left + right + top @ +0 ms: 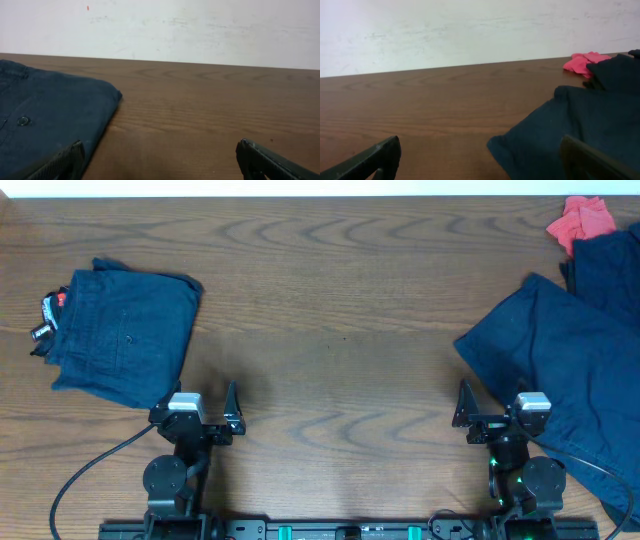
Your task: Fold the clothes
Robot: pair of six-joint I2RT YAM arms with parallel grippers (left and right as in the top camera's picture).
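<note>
From overhead I see the folded shorts point(122, 335) lying at the left of the wooden table point(330, 310), a red-and-white tag point(50, 308) showing at their far-left edge. A loose heap of navy garments point(570, 370) spreads over the right side and runs off the frame edge. A pink cloth point(582, 220) sits at the far right corner, touching the heap. My left gripper point(197, 406) sits at the near corner of the folded shorts, jaws apart and empty. My right gripper point(498, 408) sits at the near-left edge of the heap, jaws also apart.

On the left wrist camera, the folded shorts point(45, 120) fill the left side, with a dark button point(23, 120) on top. One finger overlaps the fabric's near edge, but I cannot tell whether it touches. The other finger is over bare wood, with a pale wall point(200, 25) behind.

On the right wrist camera, the heap of navy garments point(570, 130) lies right of centre. My right-hand finger is in front of it and the other finger is over bare wood. The pink cloth point(580, 62) lies beyond.
</note>
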